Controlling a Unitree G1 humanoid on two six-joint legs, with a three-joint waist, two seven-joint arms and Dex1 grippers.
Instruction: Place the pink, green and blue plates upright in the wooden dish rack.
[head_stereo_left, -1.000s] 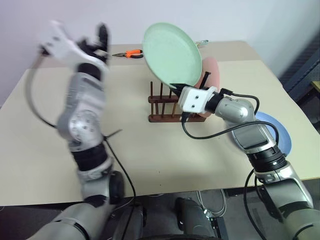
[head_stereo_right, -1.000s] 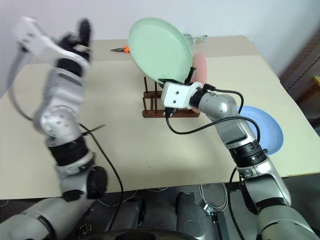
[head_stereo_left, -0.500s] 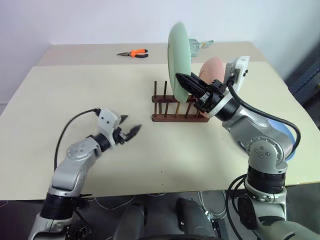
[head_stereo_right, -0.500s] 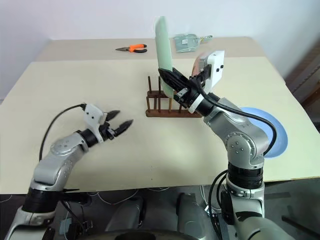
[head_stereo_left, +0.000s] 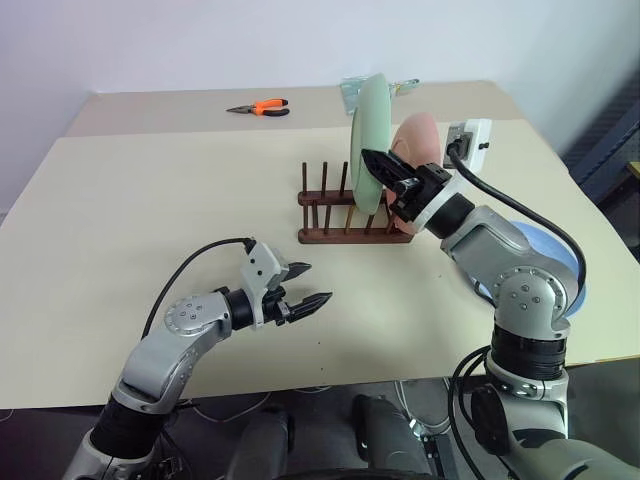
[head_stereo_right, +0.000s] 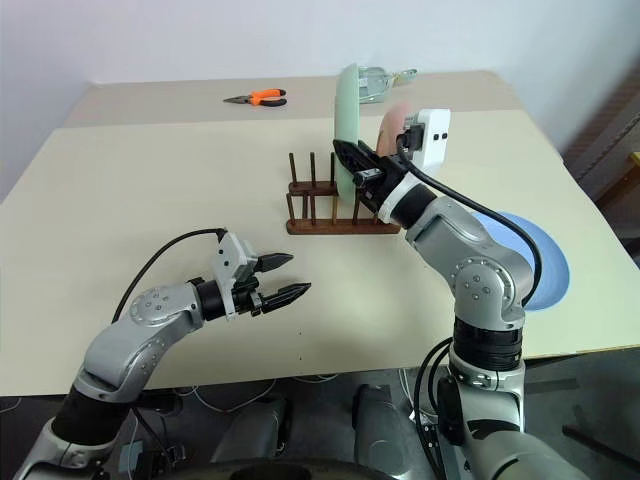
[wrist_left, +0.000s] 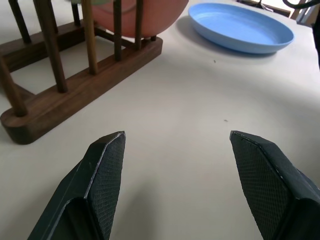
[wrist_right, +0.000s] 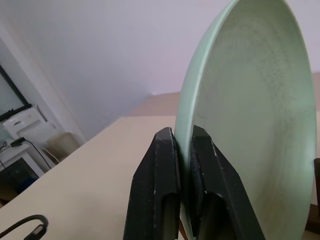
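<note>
Right gripper (wrist_right: 183, 165) clamped on green plate (wrist_right: 250, 115) rim (plate upright, edge-on).

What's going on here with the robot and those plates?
The right gripper holds the green plate on edge over the wooden dish rack, where the pink plate already stands. The blue plate lies flat on the table. The left gripper hovers open and empty.

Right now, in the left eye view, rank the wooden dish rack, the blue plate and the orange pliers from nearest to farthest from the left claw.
1. wooden dish rack: just beyond the left claw, toward the table's middle.
2. blue plate: flat on the table at the right edge, partly behind the right arm.
3. orange pliers: at the table's far edge.
</note>
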